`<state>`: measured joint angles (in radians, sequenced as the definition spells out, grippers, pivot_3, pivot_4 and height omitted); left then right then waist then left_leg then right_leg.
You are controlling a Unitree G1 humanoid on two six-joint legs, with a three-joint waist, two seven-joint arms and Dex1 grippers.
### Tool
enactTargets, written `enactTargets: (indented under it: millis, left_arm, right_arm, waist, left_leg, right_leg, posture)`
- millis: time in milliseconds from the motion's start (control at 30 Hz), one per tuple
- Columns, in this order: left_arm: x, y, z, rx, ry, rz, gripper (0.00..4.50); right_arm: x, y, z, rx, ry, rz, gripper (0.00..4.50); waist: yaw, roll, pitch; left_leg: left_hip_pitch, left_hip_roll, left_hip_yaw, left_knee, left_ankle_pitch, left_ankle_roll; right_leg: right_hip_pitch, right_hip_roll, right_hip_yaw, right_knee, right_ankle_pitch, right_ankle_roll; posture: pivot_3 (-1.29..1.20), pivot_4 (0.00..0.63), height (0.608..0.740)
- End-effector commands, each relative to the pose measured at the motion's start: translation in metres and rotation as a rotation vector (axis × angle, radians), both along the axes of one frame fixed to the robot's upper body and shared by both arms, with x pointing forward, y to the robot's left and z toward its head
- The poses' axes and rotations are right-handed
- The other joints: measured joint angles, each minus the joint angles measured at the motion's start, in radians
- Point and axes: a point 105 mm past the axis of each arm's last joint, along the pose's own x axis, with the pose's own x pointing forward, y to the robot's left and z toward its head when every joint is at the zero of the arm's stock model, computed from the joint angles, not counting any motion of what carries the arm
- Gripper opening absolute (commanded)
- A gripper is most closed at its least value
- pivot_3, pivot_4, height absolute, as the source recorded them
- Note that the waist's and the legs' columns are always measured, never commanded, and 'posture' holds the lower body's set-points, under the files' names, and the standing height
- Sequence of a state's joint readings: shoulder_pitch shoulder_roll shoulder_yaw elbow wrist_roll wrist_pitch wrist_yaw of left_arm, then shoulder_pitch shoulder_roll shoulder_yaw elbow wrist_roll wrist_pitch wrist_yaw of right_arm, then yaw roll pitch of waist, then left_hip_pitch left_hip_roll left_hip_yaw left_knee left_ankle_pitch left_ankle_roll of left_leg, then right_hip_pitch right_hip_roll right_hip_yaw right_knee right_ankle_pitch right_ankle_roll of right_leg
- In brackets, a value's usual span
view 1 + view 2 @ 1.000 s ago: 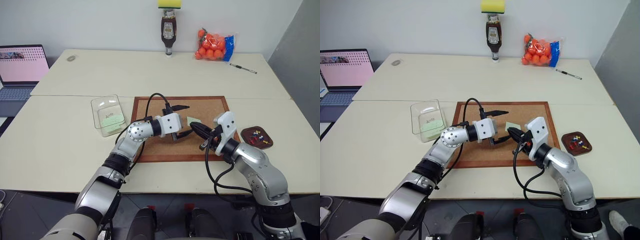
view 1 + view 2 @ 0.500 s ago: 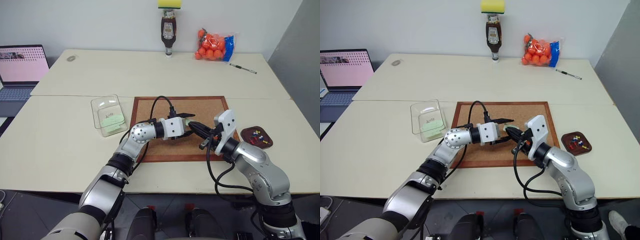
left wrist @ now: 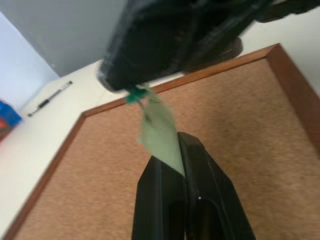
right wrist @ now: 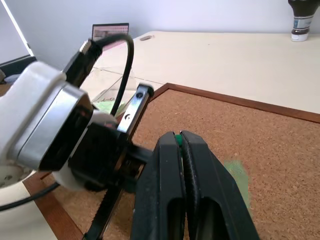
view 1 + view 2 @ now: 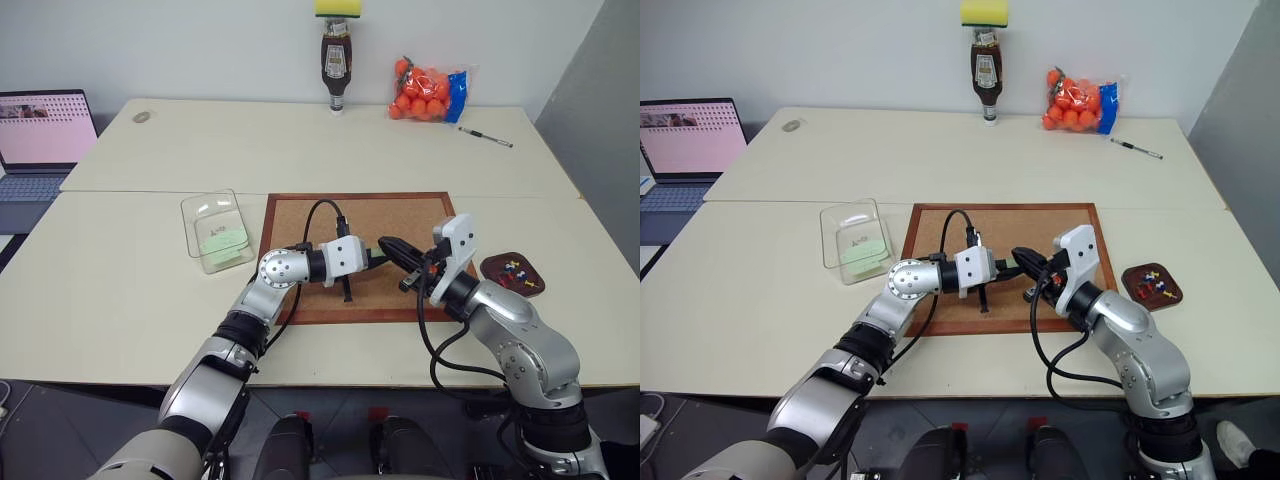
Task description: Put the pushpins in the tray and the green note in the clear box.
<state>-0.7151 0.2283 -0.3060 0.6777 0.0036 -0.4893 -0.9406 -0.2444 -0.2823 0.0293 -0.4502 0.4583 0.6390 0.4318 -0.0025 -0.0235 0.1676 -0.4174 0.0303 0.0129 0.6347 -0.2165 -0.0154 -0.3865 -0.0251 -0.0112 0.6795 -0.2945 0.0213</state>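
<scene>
1. Our left gripper (image 3: 181,150) has its two black fingers pressed together on the green note (image 3: 159,134), pinching its lower edge above the corkboard (image 5: 400,215).
2. The green note is a small pale green slip, thin and a little curled, hanging in the air between our two grippers rather than lying flat.
3. Our right gripper (image 4: 180,142) is clamped tight too, with a speck of green pinned between its fingertips; in the left wrist view a small green pin head (image 3: 134,95) sits at the note's upper corner, right at those tips.
4. The clear box (image 5: 196,212) stands on the table just left of the corkboard, transparent with rounded corners, and a larger pale green paper (image 5: 224,241) lies inside it.
5. The tray (image 5: 497,266), dark brown and shallow, sits just right of the corkboard with the pushpins (image 5: 515,272) in it, their red, yellow and blue heads showing.
</scene>
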Motion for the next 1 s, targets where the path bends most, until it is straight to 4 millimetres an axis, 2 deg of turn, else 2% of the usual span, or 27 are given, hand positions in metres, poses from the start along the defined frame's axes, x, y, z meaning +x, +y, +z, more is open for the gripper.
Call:
enactTargets:
  millis: [33, 767, 1000]
  left_arm:
    - [-0.002, -0.002, 0.014, -0.065, 0.008, -0.008, 0.05]
    - [-0.007, -0.003, 0.021, -0.153, 0.067, 0.031, 0.05]
    - [-0.007, -0.002, 0.019, -0.159, 0.068, 0.057, 0.05]
  right_arm:
    - [-0.002, -0.003, 0.025, 0.058, -0.080, -0.017, 0.00]
    - [0.008, -0.018, 0.040, 0.182, -0.080, -0.127, 0.00]
    - [0.008, -0.024, 0.046, 0.273, -0.053, -0.145, 0.00]
  waist:
    - [0.000, 0.000, 0.000]
    - [-0.001, 0.000, 0.000]
    - [-0.001, 0.000, 0.000]
  left_leg:
    - [0.000, 0.000, 0.000, 0.000, 0.000, 0.000]
    - [0.000, 0.000, 0.000, 0.000, 0.000, 0.000]
    - [0.000, 0.000, -0.001, 0.000, 0.000, 0.000]
  right_leg:
    - [0.000, 0.000, 0.000, 0.000, 0.000, 0.000]
    - [0.000, 0.000, 0.001, 0.000, 0.002, -0.003]
    - [0.000, 0.001, 0.001, 0.001, 0.002, -0.003]
  posture:
    - [0.00, 0.150, 0.740]
    - [0.00, 0.150, 0.740]
    - [0.00, 0.150, 0.740]
